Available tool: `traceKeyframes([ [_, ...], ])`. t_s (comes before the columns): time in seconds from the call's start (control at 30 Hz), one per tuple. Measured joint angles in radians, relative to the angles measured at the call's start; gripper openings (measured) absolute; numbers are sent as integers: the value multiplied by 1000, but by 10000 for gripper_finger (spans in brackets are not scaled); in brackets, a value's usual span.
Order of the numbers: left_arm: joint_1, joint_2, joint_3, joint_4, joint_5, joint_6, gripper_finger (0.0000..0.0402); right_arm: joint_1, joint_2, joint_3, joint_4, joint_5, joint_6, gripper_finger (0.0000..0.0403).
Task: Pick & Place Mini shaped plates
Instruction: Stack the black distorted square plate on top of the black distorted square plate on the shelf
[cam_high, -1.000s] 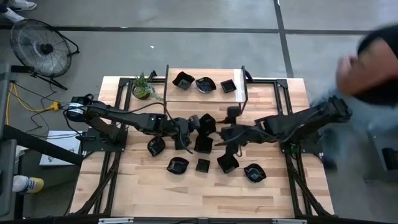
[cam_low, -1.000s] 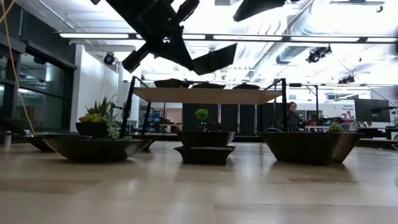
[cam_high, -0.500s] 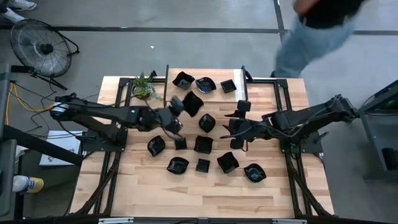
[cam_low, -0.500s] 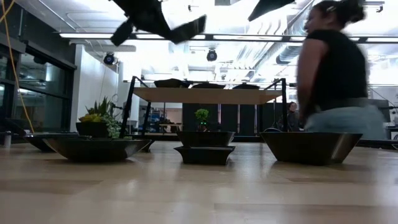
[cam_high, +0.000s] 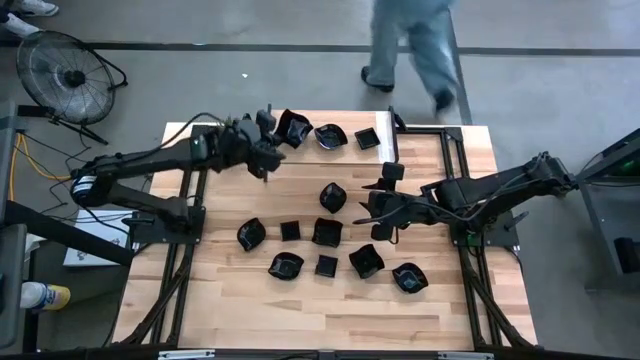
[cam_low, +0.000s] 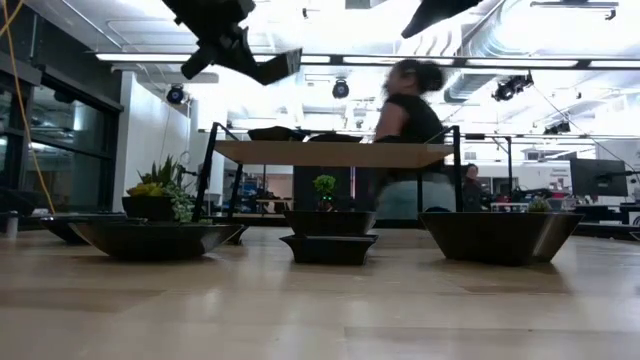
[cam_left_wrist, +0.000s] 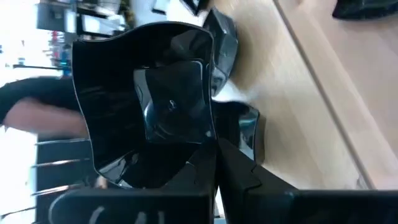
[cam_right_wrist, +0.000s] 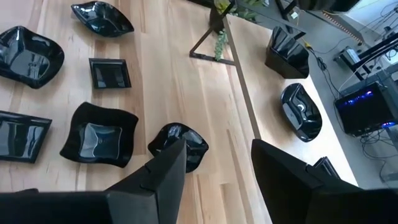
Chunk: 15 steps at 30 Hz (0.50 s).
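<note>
On the left of the high view, the left gripper (cam_high: 266, 150) hangs at the near-left corner of the raised wooden shelf (cam_high: 340, 158) at the back of the light wooden table (cam_high: 230, 300). Its fingers are clenched on the rim of a glossy black wavy-edged square plate (cam_left_wrist: 146, 102), which takes up the left-centre of the left wrist view with the shelf's boards to the right of it. In the low view this carried plate (cam_low: 275, 66) sits high above the shelf top, so it looks not yet set down.

Three small black plates already rest on the shelf: an angular one (cam_high: 293, 127), a rounded one (cam_high: 330, 135) and a small square one (cam_high: 366, 138). Eight more black dishes lie on the table below, from the leftmost one (cam_high: 251, 234) through the lone one nearest the shelf (cam_high: 333, 197) to the rounded one at the right (cam_high: 408, 278). By that count the task is roughly a third done once the held plate lands.

At the right, the right gripper (cam_high: 378, 213) hovers above the middle of the table, fingers spread and holding nothing, over the scattered dishes.

Compared with half a second ago, the left arm has swung back and leftward from mid-table to the shelf corner, taking the plate along; the right arm has barely shifted. A person (cam_high: 412, 45) beyond the table has walked from the right toward the centre.
</note>
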Motion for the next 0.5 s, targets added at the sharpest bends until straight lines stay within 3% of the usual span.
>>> traceKeyframes([
  [0.17,99,41,78,-106,104,127,0,0,0,0,-15,0,0,177],
  [0.37,184,126,198,-208,206,172,0,0,0,0,-16,0,0,178],
  [0.5,217,193,266,-278,226,204,0,0,0,0,-19,0,0,175],
])
